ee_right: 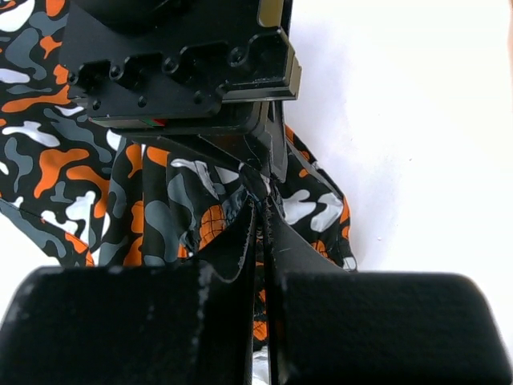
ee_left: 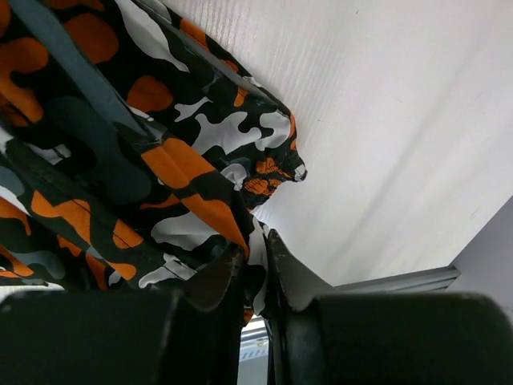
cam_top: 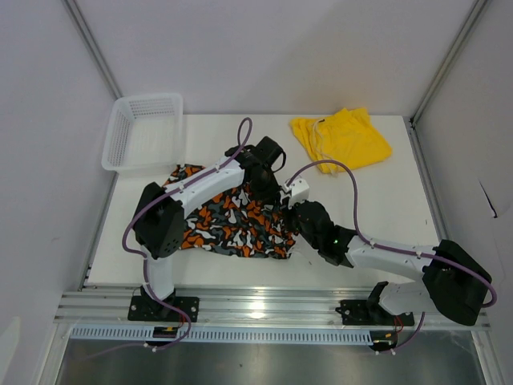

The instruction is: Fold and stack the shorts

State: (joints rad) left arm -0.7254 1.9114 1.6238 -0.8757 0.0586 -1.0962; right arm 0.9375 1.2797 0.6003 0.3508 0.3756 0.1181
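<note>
While the patterned shorts point(cam_top: 232, 224) are pinched at their right-hand edge by both arms, no fold has yet been made

These shorts are spread out on the near middle of the worktop point(cam_top: 361, 208), and the yellow shorts point(cam_top: 341, 138) are seen crumpled at the far right, well apart. The left end effector point(ee_left: 255, 257) is nearly together, clamped on the hem of the patterned cloth; the right end effector point(ee_right: 260, 212) is closed tight just beside it, with a pucker of the same cloth apparently caught at its tips. Since both grips are set close together on thin fabric, only one layer may be lifted, or the hem may be dragged out of a grip, and a crooked fold would be produced. With the wrists so crowded, a knock could be caused by careless parting
</note>
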